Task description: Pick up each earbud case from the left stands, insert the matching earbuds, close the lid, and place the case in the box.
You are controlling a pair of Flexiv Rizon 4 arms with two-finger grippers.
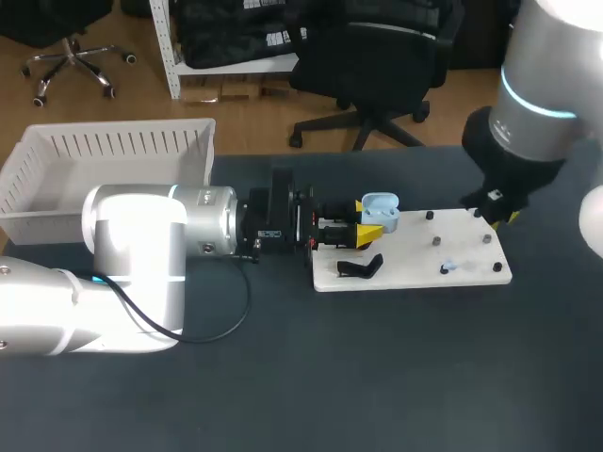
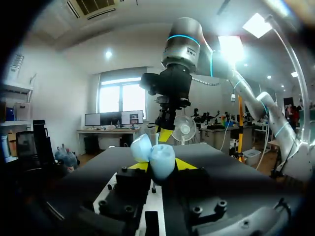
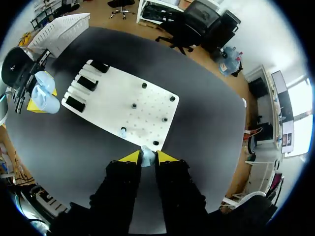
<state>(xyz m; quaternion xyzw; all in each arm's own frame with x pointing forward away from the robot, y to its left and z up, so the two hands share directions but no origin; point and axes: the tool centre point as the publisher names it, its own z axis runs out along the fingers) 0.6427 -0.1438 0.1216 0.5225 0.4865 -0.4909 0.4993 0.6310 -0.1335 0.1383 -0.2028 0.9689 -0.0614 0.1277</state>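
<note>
Your right fingers (image 3: 128, 158) are clamped on a small pale-blue earbud (image 3: 146, 156). They hold it between the yellow tips, just over the near edge of the white board (image 3: 113, 98) that lies on the table (image 3: 206, 128). Your left fingers (image 2: 134, 166) are clamped from two sides on the pale-blue case (image 2: 161, 162), whose lid (image 2: 140, 146) is swung open. The case hangs over the stand end of the board, well apart from the right fingers, which the left wrist view shows ahead of it and higher up.

A second earbud (image 3: 123, 132) lies on the board among the pegs (image 3: 143, 85). At the board's other end are three black stands (image 3: 87, 82), and as far as the right wrist view shows, none of them carries a case. The box (image 1: 113, 141) sits at the table's far left, beside your left arm. No case shows in the part of it you can see.

By that, you look to be early in the job. One case is off its stand and open, and one earbud is in hand. You cannot tell from here whether the case holds an earbud yet. What seems left is to bring the held earbud to the open case and seat it, fetch the one on the board, shut the lid and carry the case over to the box. With the stands looking bare, this may be the only case left to handle.
</note>
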